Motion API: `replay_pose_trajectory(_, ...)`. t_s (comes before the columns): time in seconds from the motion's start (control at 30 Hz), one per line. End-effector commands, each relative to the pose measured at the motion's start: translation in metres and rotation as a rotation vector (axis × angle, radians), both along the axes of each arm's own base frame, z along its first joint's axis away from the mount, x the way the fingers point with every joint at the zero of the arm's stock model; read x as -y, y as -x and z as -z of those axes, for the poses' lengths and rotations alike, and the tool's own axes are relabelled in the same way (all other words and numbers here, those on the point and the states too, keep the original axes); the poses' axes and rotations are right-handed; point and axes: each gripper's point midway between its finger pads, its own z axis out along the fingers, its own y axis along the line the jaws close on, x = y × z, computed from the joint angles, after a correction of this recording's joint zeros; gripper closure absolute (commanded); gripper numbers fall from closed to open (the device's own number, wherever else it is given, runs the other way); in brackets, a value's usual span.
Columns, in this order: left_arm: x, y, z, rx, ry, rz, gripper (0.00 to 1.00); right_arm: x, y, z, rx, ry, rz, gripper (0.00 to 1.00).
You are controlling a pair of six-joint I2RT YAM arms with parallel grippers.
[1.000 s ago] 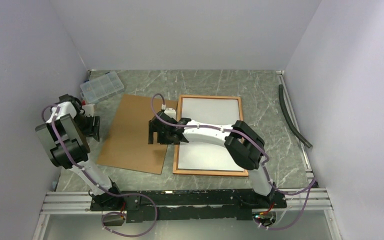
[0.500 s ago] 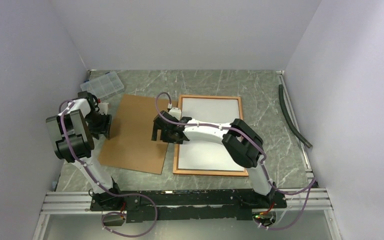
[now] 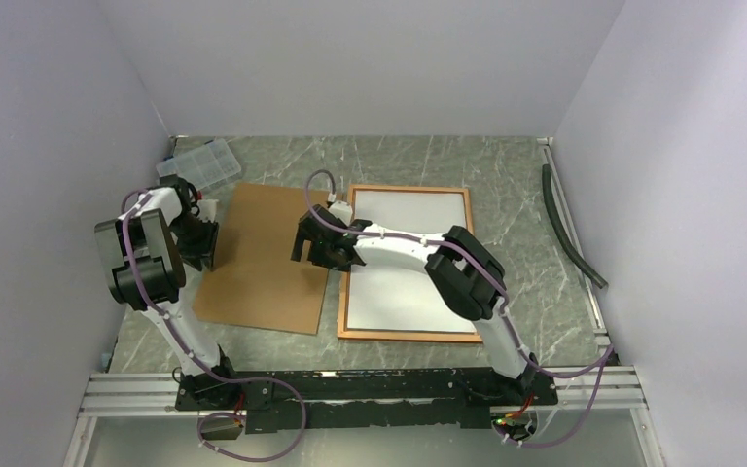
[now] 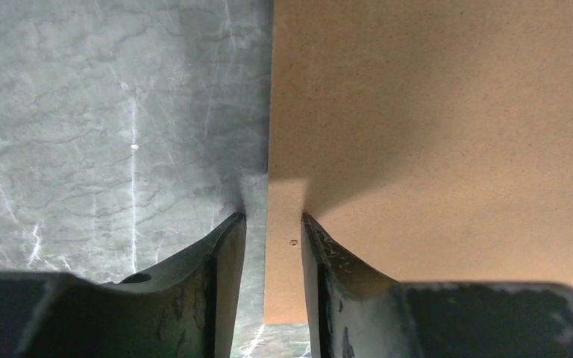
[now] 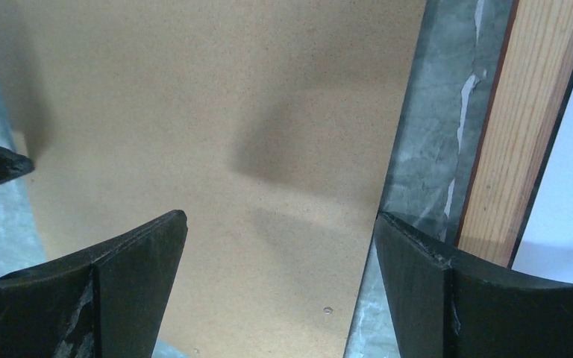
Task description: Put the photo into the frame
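The frame (image 3: 409,337), with its red-orange border, lies flat right of centre; its tan wood side (image 5: 515,149) shows in the right wrist view. A plain white surface (image 3: 409,219) fills it; no sunset print of the photo shows. A brown backing board (image 3: 258,263) lies left of the frame. My left gripper (image 3: 201,248) stands at the board's left edge, jaws narrow but open (image 4: 272,220), one finger over the table, the other over the board (image 4: 433,112). My right gripper (image 3: 316,251) hangs wide open (image 5: 280,224) over the board's right edge (image 5: 194,112).
A clear plastic compartment box (image 3: 197,165) sits at the back left corner. A black hose (image 3: 569,229) lies along the right wall. A strip of marble table (image 5: 418,149) separates board and frame. Walls close in on three sides.
My left arm swung right, bringing its gripper to the board's left edge, and its jaws narrowed. My right gripper shifted slightly farther along the board's right edge, still wide open.
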Motion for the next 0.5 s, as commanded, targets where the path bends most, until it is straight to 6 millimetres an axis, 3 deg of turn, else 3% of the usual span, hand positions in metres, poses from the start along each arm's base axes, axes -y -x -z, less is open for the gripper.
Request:
replay_pose_trajectory(0.0, 0.029, 0.008, 0.033, -0.068, 0.129, 0.024, 0.62, -0.043, -0.003, -0.053, 0.018, -0.289, -0.031, 0.00)
replay_pose_trajectory(0.23, 0.042, 0.013, 0.042, -0.104, 0.168, 0.067, 0.70, -0.047, 0.010, -0.136, 0.074, -0.544, -0.054, 0.00)
replay_pose_trajectory(0.37, 0.051, 0.012, 0.041, -0.108, 0.174, 0.094, 0.71, -0.036, 0.015, -0.156, 0.094, -0.587, -0.035, 0.00)
replay_pose_trajectory(0.47, 0.059, 0.011, 0.040, -0.112, 0.182, 0.115, 0.73, -0.026, 0.017, -0.157, 0.097, -0.592, -0.008, 0.00)
